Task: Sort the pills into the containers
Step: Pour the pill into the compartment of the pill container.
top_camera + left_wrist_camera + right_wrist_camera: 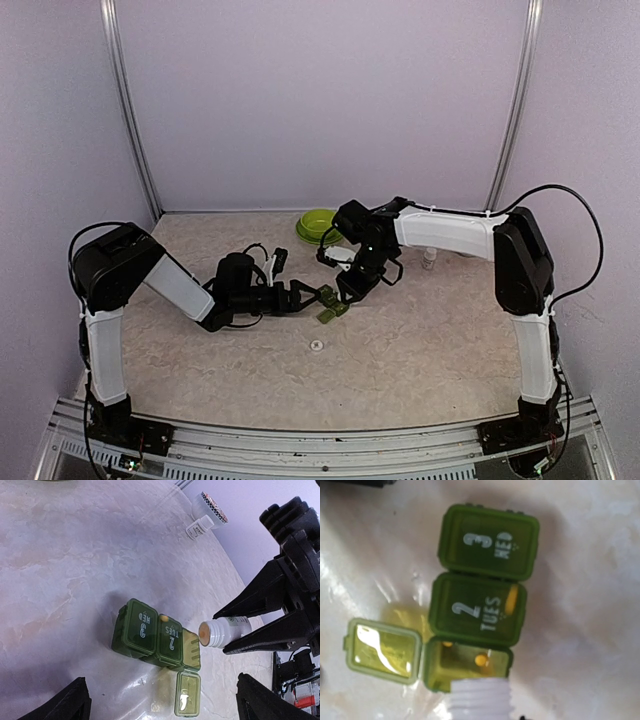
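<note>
The dark green pill box (482, 595) lies on the table, also seen from above (333, 308). Its lids marked 3 and 2 are down. The end compartment (465, 662) is open, its lid (382, 650) flipped flat beside it. Two small yellow pills (480, 659) lie inside it, and another pill (511, 600) rests on the lid marked 2. My right gripper (220, 632) is shut on a white bottle (232, 629), which is tipped on its side with its open mouth at the open compartment. My left gripper (165, 707) stands open just short of the box, holding nothing.
A lime green bowl (318, 222) sits behind the grippers. A small white bottle (429, 258) stands to the right, near a round tub (212, 507) by the back wall. A flat white cap (316, 345) lies in front of the pill box.
</note>
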`<state>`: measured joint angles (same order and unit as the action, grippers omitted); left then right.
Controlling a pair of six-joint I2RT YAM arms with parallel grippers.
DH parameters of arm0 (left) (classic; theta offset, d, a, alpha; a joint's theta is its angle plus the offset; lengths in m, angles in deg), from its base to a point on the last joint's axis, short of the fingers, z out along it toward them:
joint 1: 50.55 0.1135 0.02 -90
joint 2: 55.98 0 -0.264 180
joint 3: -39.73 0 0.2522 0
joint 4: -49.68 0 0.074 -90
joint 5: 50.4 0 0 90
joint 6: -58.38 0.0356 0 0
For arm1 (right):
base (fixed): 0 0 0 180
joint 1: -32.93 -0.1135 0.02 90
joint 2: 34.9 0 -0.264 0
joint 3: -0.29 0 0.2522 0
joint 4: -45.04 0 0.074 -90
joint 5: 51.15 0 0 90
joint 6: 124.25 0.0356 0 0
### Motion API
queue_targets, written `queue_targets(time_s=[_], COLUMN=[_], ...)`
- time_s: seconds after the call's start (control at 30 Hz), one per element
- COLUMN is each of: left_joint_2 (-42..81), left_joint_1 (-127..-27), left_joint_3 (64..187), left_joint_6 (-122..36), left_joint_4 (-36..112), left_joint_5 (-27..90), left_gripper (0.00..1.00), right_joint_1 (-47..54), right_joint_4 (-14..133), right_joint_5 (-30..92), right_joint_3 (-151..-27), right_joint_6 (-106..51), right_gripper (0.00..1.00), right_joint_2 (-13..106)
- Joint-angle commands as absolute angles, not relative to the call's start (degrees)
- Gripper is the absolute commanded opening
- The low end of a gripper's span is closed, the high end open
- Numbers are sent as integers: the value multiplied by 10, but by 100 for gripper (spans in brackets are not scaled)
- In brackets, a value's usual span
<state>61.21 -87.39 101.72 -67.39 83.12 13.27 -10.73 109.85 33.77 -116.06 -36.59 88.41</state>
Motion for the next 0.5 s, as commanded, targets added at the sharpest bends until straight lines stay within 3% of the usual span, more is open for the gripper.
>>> queue_targets(time_s=[0.0,0.47], left_joint_2=[617,617], left_joint_1=[-875,-875], left_joint_3=[1014,1014], left_joint_6=[-669,-669], left_joint_4=[854,854], left_joint_5=[127,127], left_gripper=[99,99], right_joint_1=[-103,-104], right_joint_4=[1118,1117], right_joint_5=[333,330], right_joint_3=[-1169,-1161], right_joint_6=[-375,-377], right_gripper=[14,14], right_joint_2=[903,904])
